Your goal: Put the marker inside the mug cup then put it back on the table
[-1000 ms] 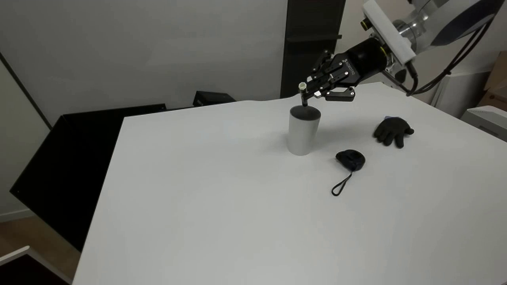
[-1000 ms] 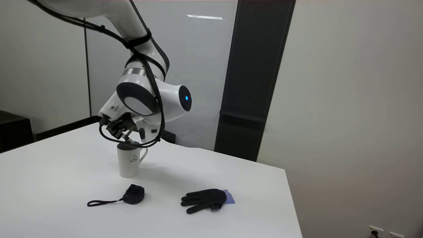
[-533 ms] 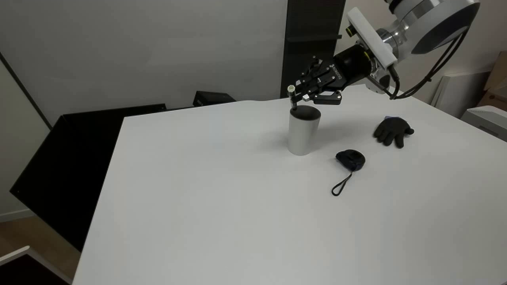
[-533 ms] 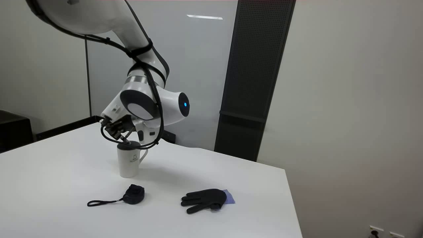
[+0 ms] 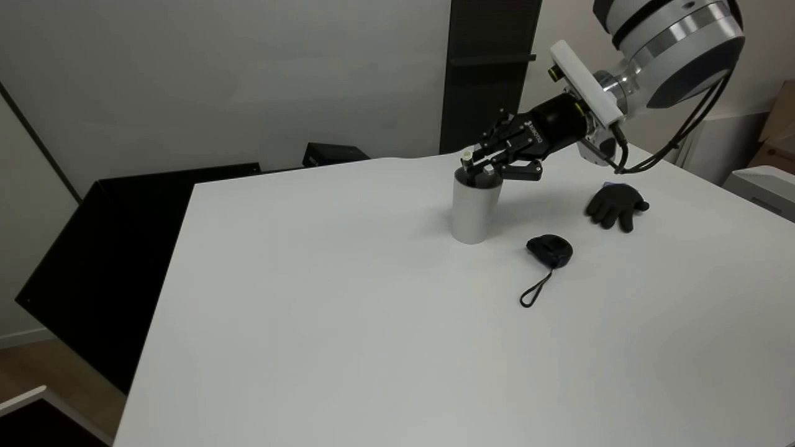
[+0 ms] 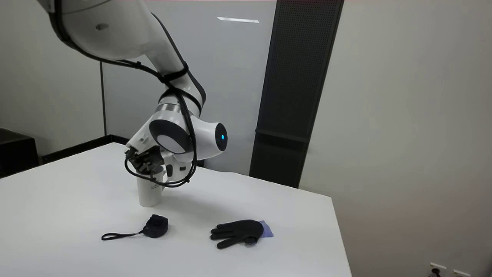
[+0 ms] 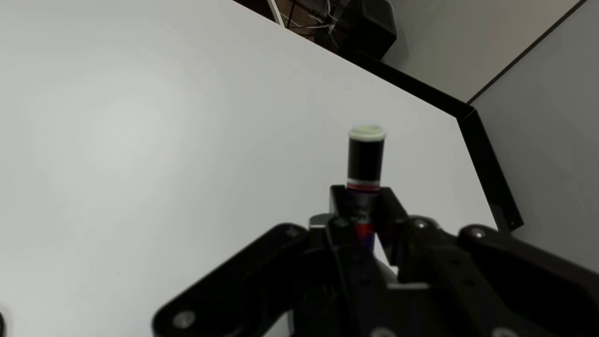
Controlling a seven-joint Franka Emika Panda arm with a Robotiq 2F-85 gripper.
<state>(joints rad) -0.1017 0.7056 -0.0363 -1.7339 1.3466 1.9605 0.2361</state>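
The end effector [image 7: 363, 202] pinches the marker [image 7: 364, 180].

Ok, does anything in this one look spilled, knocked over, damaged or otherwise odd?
Nothing stands out. The mug cup stands upright, the marker at its mouth, held by the gripper. A black glove and a tape measure lie apart on the table; no spill or damage shows.
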